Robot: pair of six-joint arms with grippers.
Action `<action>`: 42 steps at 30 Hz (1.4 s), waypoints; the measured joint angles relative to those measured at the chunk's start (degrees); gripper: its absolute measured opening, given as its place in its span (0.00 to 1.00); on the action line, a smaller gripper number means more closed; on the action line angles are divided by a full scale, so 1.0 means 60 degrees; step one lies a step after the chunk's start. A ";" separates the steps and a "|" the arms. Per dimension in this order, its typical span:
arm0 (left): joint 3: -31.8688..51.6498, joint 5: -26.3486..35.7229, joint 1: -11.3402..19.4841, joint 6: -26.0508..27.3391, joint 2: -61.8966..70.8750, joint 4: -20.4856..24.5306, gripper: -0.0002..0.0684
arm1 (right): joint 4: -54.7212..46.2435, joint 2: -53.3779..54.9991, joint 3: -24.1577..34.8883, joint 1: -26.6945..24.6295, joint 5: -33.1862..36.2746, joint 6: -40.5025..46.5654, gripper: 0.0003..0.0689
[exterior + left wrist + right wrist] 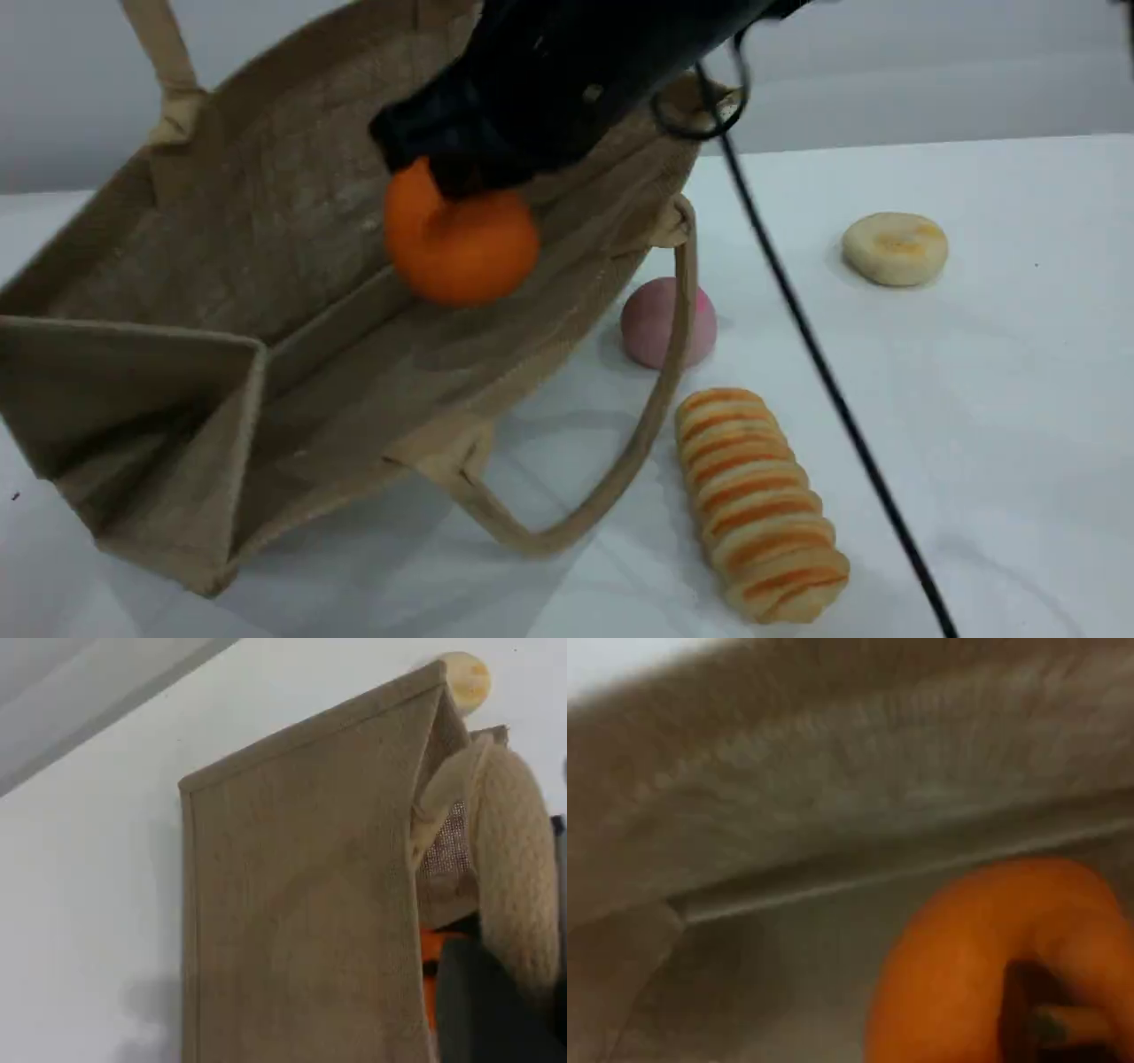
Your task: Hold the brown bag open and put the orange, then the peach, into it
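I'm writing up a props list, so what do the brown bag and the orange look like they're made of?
The brown bag: coarse woven fabric, likely jute; the weave shows, matte tan. Its handle looks like lighter padded cord. The orange: smooth and matte, dented by the right gripper, so probably soft foam or rubber.

The right arm [567, 80] is a thick, matte black body, blurred, entering the scene view from 12 o'clock and tapering toward a blunt black tool [461, 173] at its lower end. A small pale mark sits on its casing. A thin black cable [824, 372] curls in a loop at the arm's 3 o'clock side, then runs straight toward 5 o'clock. In the left wrist view, a dark grey rounded fingertip [487, 1010] shows at 5 o'clock.
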 joint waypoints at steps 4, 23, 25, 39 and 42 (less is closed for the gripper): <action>0.0000 0.0000 0.0009 -0.0012 0.0000 0.0332 0.11 | -0.0011 0.0277 -0.0440 0.0226 0.0129 -0.0024 0.09; 0.0000 0.0000 0.0009 -0.0011 0.0000 0.0371 0.11 | -0.0974 -0.1753 -0.0324 -0.0875 0.2221 -0.0182 0.79; 0.0000 0.0000 0.0009 -0.0011 0.0000 0.0371 0.11 | -0.1361 -0.2136 -0.0225 -0.1475 0.2751 0.0249 0.79; 0.0000 -0.0009 0.0009 0.0254 0.0008 -0.0121 0.11 | -0.1158 -0.1580 0.0357 -0.5491 0.2054 0.0762 0.79; 0.0000 -0.0009 0.0009 0.0100 0.0008 -0.0121 0.11 | -0.0764 -0.1036 0.0357 -0.5435 0.1661 0.0383 0.79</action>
